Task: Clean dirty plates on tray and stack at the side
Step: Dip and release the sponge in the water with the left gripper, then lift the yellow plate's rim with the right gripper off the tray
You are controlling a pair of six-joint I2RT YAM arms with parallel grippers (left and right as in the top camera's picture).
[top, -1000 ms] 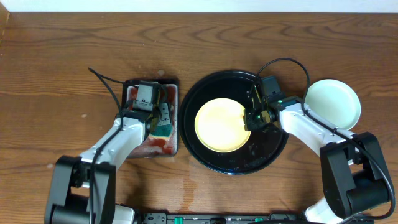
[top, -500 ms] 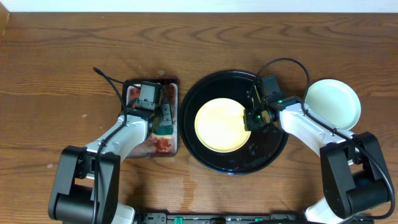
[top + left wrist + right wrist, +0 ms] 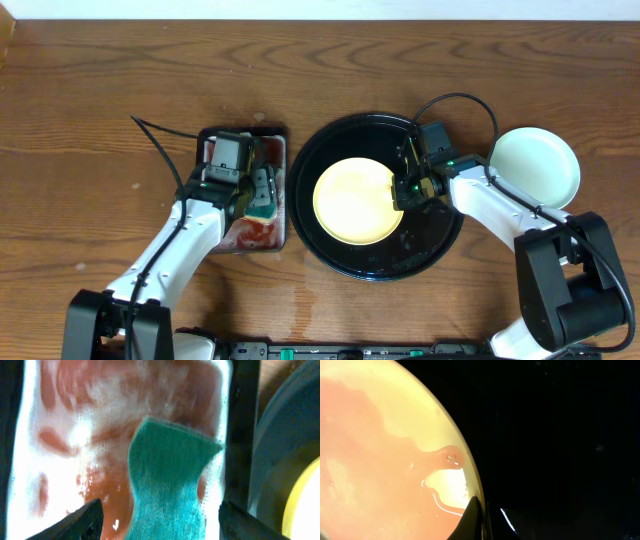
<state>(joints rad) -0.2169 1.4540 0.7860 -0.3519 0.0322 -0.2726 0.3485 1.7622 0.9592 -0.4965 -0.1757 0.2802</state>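
Pink film (image 3: 365,435) on yellow plate (image 3: 451,480) visible in R wrist view only.

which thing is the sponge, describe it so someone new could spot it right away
Start at the big round black tray in the middle of the table; just left of it sits a small rectangular dark tray smeared with reddish liquid. The sponge lies in that small tray's right half. It is the only teal-green thing there, with a pinched waist.
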